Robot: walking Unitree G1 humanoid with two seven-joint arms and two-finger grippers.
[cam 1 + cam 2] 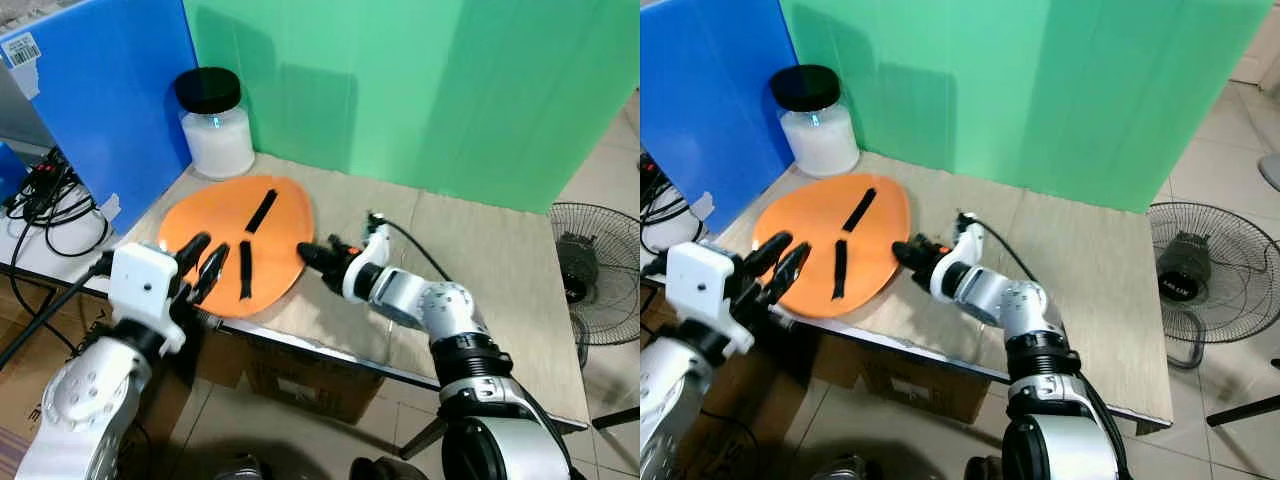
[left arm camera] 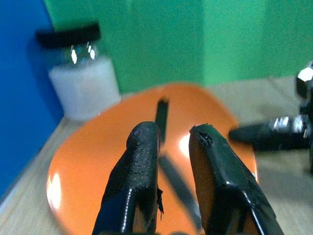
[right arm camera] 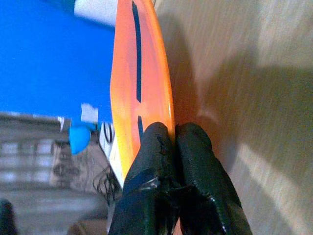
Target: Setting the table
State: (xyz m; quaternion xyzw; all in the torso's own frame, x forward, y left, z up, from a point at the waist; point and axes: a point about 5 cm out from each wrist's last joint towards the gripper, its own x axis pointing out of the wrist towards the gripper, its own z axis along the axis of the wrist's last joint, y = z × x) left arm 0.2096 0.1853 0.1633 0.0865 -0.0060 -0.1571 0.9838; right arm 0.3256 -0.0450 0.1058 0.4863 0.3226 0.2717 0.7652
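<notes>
Two grippers work the orange plate, which is held up over the table near edge. Our right gripper pinches its rim with fingers closed. Our left gripper hovers over the near side, slightly parted, empty. Risk: pulling could tip the overhanging plate off.

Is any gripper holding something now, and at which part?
The right gripper pinches the orange plate at its right rim. The left gripper, fingers apart, hovers over the plate's near left edge and holds nothing.
</notes>
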